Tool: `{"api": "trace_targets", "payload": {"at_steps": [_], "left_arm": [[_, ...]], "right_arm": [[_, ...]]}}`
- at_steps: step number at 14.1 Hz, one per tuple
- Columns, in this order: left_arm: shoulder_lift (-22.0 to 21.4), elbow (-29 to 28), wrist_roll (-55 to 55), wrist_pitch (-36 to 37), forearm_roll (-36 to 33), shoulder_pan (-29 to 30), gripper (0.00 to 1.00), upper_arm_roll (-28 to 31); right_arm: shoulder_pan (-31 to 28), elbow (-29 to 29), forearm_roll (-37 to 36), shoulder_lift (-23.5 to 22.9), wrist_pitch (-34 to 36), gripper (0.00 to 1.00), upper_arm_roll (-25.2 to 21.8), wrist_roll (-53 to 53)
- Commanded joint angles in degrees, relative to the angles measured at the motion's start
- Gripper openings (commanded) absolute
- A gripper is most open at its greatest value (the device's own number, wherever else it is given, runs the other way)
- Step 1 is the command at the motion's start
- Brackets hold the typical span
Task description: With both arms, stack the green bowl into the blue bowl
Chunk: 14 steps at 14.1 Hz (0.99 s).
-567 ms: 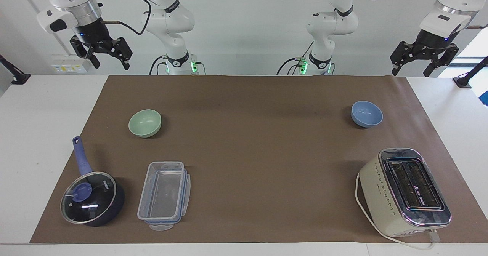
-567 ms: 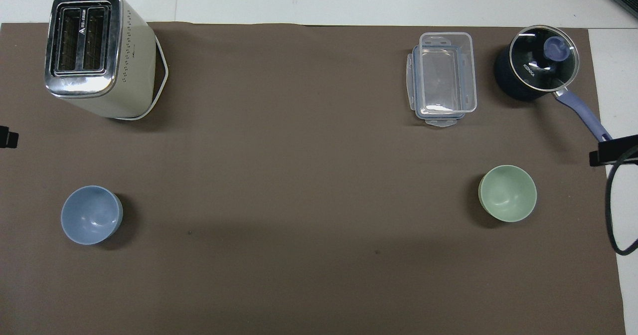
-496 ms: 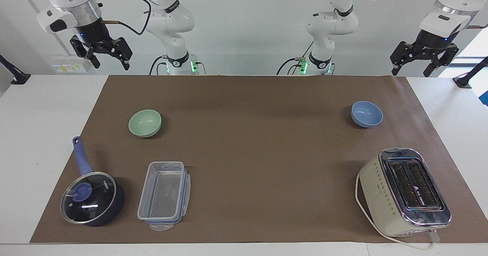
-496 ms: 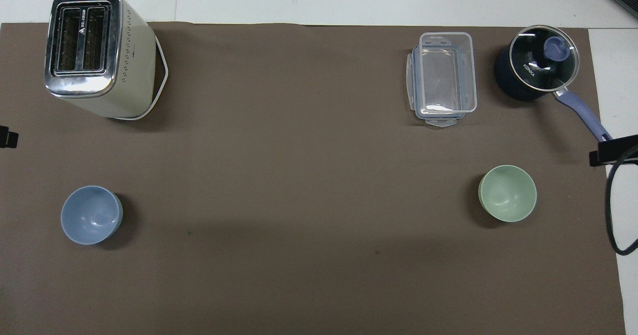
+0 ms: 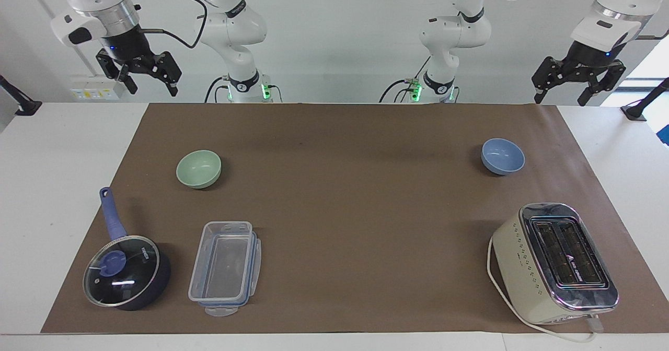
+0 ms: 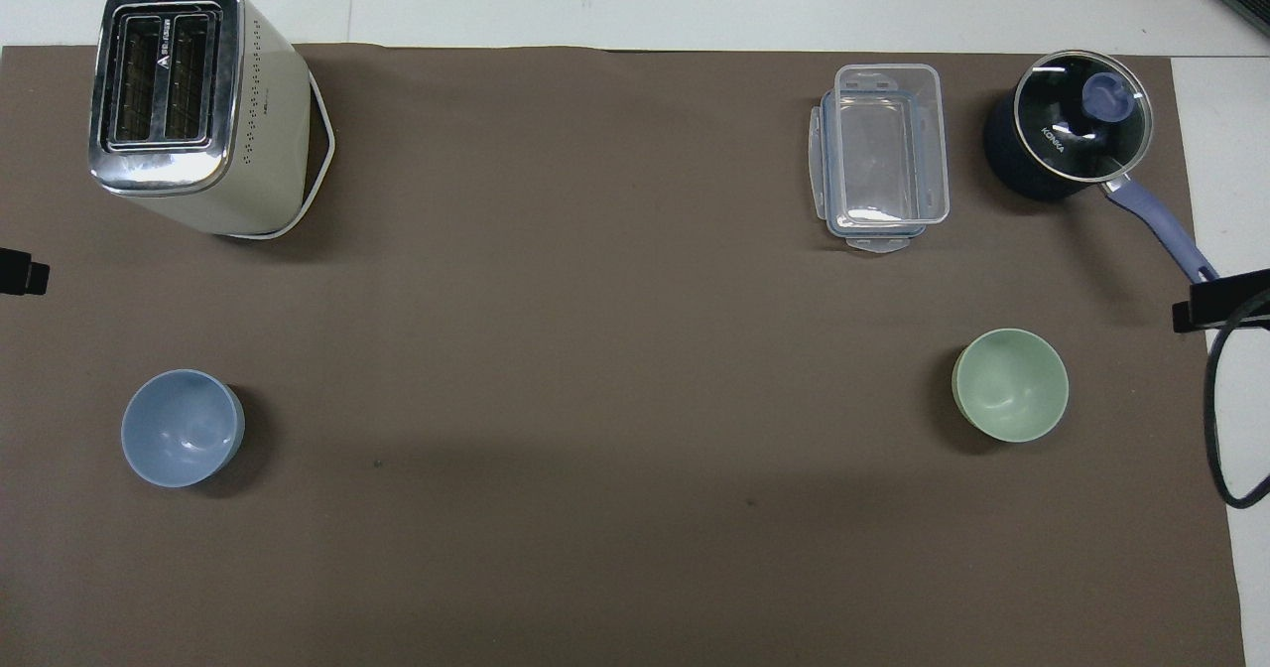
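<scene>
While lit evenly under a plain white wall, white bench (image 5: pixel 68 147) spread with a brown mat (image 5: pixel 345 194) reaching almost to its ends; robot bases ranged along the edge against the wall; black clamp posts at both ends of that edge.

Taking the toaster (image 5: pixel 556 262) as landmark: cream and chrome, upright at the left arm's end of the mat, cord looped round it; blue bowl (image 5: pixel 503 156) nearer to the robots than the toaster, close by, empty, mouth up; green bowl (image 5: pixel 198 168) well apart from the toaster, toward the right arm's end, empty, mouth up; clear lidded container (image 5: pixel 225 267) as far from the robots as the toaster, toward the right arm's end; dark saucepan (image 5: pixel 127 271) with glass lid just beside that container, handle pointing toward the robots.

Left pincer (image 5: pixel 563 91) raised over the mat's corner near the blue bowl, released, grasping nothing; right pincer (image 5: pixel 149 82) raised over the bench edge near the green bowl, released, grasping nothing.

Against half a second ago: left pincer shifted slightly toward the middle; right pincer, bowls and everything else unmoved.
</scene>
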<state>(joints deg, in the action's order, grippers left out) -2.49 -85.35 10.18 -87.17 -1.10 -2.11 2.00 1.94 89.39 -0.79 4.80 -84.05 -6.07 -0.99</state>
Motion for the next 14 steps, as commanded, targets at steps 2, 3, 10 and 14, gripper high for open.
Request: {"api": "trace_targets", "payload": {"at_steps": [2,3,10,14], "left_arm": [[-1.4,-1.8,-0.1,-0.8,-0.9,-1.1,1.00,0.6],[-1.4,-1.8,0.2,-1.0,-0.9,-1.1,1.00,0.6],[-1.6,-1.8,-0.3,0.6,-0.9,-0.7,1.00,0.6],[-1.5,-1.8,-0.3,0.3,-0.9,-0.7,1.00,0.6]], "right_arm": [[-0.3,2.0,-0.8,1.5,-1.5,1.00,0.4,0.1],[-0.4,2.0,-0.8,1.5,-1.4,1.00,0.3,0.1],[-0.3,2.4,-1.0,1.5,-3.3,1.00,0.3,0.5],[-0.3,2.6,-0.9,1.6,-3.3,1.00,0.3,0.4]]}}
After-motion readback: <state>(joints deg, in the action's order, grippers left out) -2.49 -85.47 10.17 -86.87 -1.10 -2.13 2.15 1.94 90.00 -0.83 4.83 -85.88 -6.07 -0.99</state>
